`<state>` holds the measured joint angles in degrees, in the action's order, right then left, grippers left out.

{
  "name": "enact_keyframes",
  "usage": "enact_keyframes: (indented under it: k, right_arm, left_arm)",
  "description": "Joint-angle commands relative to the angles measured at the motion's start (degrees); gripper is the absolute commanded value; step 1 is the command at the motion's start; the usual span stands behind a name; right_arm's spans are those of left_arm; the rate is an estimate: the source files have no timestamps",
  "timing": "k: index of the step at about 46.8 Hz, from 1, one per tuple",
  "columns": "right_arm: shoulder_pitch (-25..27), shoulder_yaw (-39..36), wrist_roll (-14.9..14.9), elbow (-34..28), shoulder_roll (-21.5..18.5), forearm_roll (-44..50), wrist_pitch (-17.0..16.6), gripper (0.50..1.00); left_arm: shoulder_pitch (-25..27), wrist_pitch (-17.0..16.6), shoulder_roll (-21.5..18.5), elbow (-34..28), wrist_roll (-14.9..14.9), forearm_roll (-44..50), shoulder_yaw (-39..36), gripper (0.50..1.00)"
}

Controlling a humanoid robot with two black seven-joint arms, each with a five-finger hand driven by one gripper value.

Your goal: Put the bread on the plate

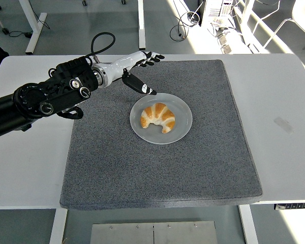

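Item: croissant (pixel 158 117), resting on the grey plate (pixel 182 130) mid-mat (pixel 142 173) on the table (pixel 284 101); my left hand (pixel 132 68) hovers near the plate's upper-left edge, fingers (pixel 151 57) spread, holding nothing, placement apparently done.

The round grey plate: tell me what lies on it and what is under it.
On the round grey plate lies a golden curved croissant, left of centre. Under the plate is the dark grey felt mat; the part beneath it is covered. The open left hand holds nothing.
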<state>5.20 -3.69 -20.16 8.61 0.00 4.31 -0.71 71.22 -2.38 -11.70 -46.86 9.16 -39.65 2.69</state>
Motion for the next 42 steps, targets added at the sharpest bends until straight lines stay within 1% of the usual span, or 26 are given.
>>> enact_keyframes:
  k: [1,6,10,13,18,21,24,28,34,40,42]
  right_arm:
    - [0.0,0.0,0.0,0.0,0.0,0.0,0.0,1.000]
    - [0.0,0.0,0.0,0.0,0.0,0.0,0.0,1.000]
    - [0.0,0.0,0.0,0.0,0.0,0.0,0.0,1.000]
    - [0.0,0.0,-0.1,0.0,0.0,0.0,0.0,1.000]
    - [0.0,0.0,0.0,0.0,0.0,0.0,0.0,1.000]
    - [-0.1,0.0,0.0,0.0,0.0,0.0,0.0,1.000]
    - [-0.1,0.0,0.0,0.0,0.0,0.0,0.0,1.000]
    - [0.0,0.0,0.0,0.0,0.0,0.0,0.0,1.000]
    - [0.0,0.0,0.0,0.0,0.0,0.0,0.0,1.000]
    - [0.0,0.0,0.0,0.0,0.0,0.0,0.0,1.000]
    - [0.0,0.0,0.0,0.0,0.0,0.0,0.0,1.000]
  left_arm:
    - [-0.3,0.0,-1.5,0.0,0.0,2.6,2.1,0.963]
    - [-0.6,-0.1,-3.3,0.3,0.5,8.3,4.6,0.963]
    - [-0.8,-0.1,-4.6,2.3,0.7,12.8,6.2,0.963]
    - [-1.5,0.0,-4.7,4.1,1.0,15.8,7.2,0.963]
    - [-2.4,0.0,-4.6,6.4,3.1,18.7,8.3,0.963]
    - [-3.2,0.0,-4.5,7.3,3.7,21.2,10.3,0.963]
    - [-4.3,-0.1,-4.5,8.2,3.8,24.1,13.1,0.961]
    - [-6.4,-0.2,-4.3,9.9,4.8,26.8,17.9,0.961]
    - [-9.4,-0.2,-4.1,12.4,7.9,27.5,26.0,0.963]
    - [-12.3,0.0,-3.1,12.6,11.8,28.3,34.5,0.961]
    - [-13.2,0.4,-2.7,12.7,12.5,29.0,37.1,0.963]
